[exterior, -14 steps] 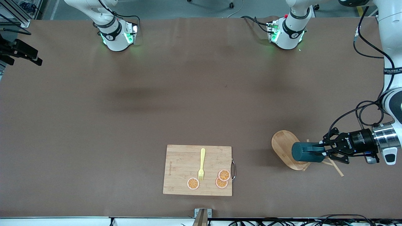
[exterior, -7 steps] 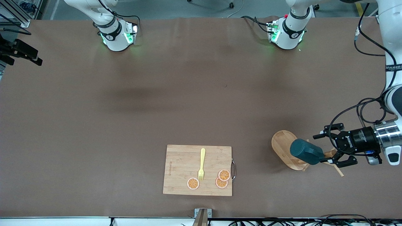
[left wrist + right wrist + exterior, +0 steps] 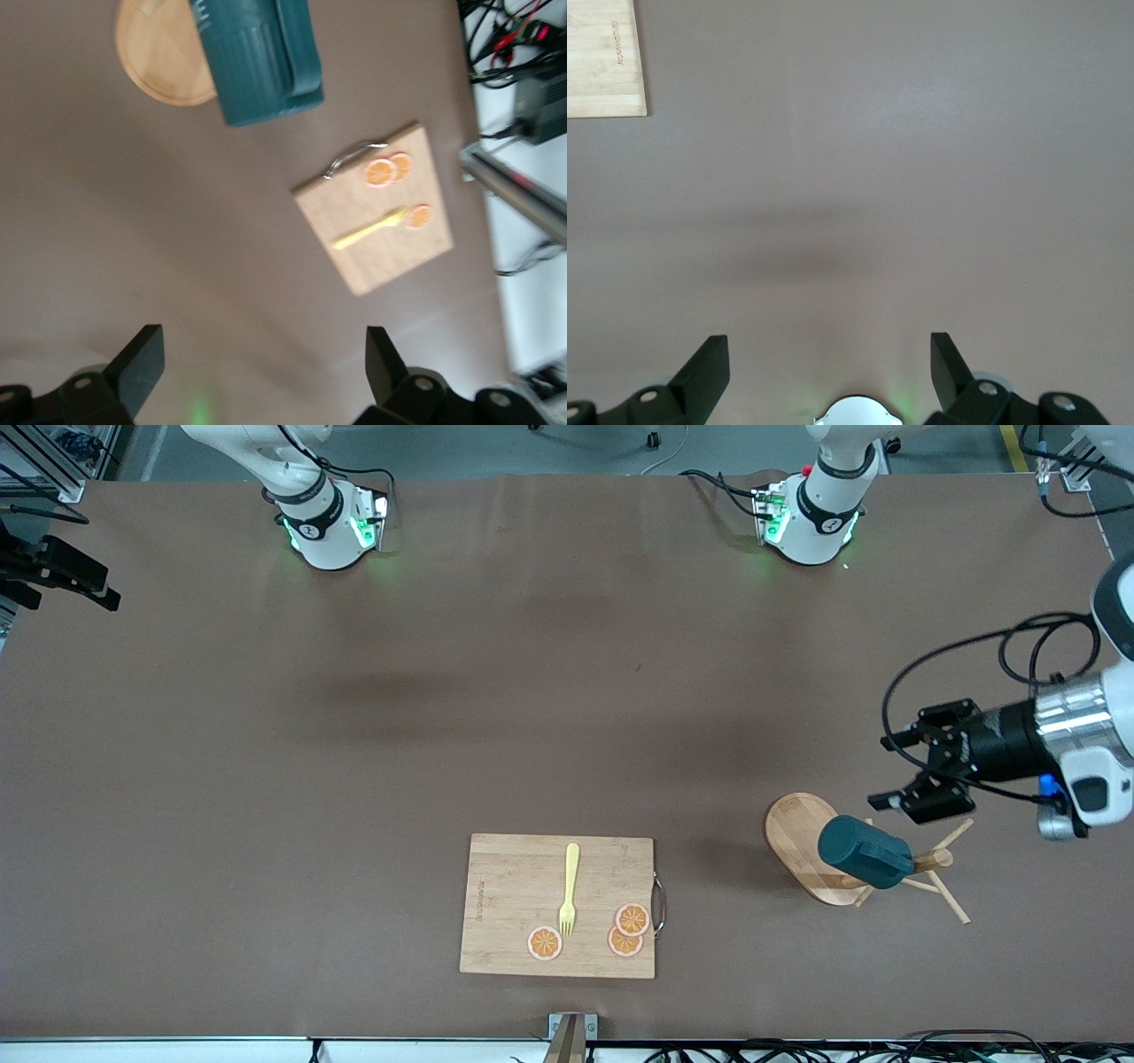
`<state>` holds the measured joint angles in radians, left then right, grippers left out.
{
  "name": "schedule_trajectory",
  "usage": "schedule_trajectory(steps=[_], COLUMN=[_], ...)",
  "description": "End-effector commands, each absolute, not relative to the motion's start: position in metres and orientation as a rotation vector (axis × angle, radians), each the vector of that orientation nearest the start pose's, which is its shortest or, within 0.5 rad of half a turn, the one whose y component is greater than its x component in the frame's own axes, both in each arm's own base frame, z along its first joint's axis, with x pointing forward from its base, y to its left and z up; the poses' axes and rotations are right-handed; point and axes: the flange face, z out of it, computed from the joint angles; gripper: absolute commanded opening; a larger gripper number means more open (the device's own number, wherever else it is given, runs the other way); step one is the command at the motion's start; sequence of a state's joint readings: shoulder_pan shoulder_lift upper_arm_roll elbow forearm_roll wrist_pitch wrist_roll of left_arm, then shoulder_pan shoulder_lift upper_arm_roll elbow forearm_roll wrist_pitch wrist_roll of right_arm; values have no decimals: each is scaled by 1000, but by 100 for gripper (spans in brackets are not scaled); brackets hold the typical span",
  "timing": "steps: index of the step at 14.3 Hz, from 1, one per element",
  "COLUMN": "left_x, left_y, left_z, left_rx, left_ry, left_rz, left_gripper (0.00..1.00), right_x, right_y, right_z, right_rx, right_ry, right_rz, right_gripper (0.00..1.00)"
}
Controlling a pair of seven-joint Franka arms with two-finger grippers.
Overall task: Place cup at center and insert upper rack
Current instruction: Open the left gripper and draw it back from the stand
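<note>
Your left gripper (image 3: 905, 771) hangs open, tilted, over bare table beside the rack (image 3: 802, 841). The cup (image 3: 864, 853) hangs on the rack, hiding its post. Your right gripper (image 3: 830, 367) waits, open.

Dark teal-grey cup (image 3: 864, 853) against the pale, light-wood upper rack (image 3: 802, 841), its pegs the same blond tone. My table (image 3: 354, 779) is flat matte brown all over. The cutting board (image 3: 514, 903) shows light bamboo grain, a yellow fork (image 3: 569, 888) on it, plus orange slices (image 3: 625, 930) with white-pink rims. My left gripper (image 3: 904, 772) is black.
</note>
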<state>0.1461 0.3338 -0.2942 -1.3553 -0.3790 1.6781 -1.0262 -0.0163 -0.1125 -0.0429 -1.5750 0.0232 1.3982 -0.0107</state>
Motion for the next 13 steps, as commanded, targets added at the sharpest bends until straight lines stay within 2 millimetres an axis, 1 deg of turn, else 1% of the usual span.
schedule_trajectory(steps=[1,2,3,4,5,8,9,10,11,12,13], left_x=[626,615,605,595,587,572,570,565,562,556,550], left_y=[-127,-135,-143,-149,-149,-139,-134,-129,-123,-110,-107], left_z=[568,580,586,596,602,619,624,631,630,634,637], left_rx=[-3099,-3077,-3053,-3049,-3048,-3042,-3034,-3037,-3032,-3023,-3021], left_ry=[-1366,-1286,-1177,-1024,-889,-476,-374,-301,-268,-262,-258], left_rz=[327,251,202,142,106,64,51,35,40,31,-4], left_gripper=[100,100,100,100,100,100,100,100,100,100,100], right_x=[491,491,491,491,491,491,491,491,491,490,490], right_y=[-28,-28,-28,-28,-28,-28,-28,-30,-30,-30,-30], right_z=[669,670,670,670,669,670,669,669,669,668,668], right_rx=[-3110,-3110,-3110,-3110,-3110,-3111,-3112,-3114,-3115,-3116,-3115], right_ry=[54,52,52,52,52,45,-5,-66,-83,-87,-87], right_rz=[82,79,79,79,82,82,86,88,90,95,98], right_gripper=[100,100,100,100,100,100,100,100,100,100,100])
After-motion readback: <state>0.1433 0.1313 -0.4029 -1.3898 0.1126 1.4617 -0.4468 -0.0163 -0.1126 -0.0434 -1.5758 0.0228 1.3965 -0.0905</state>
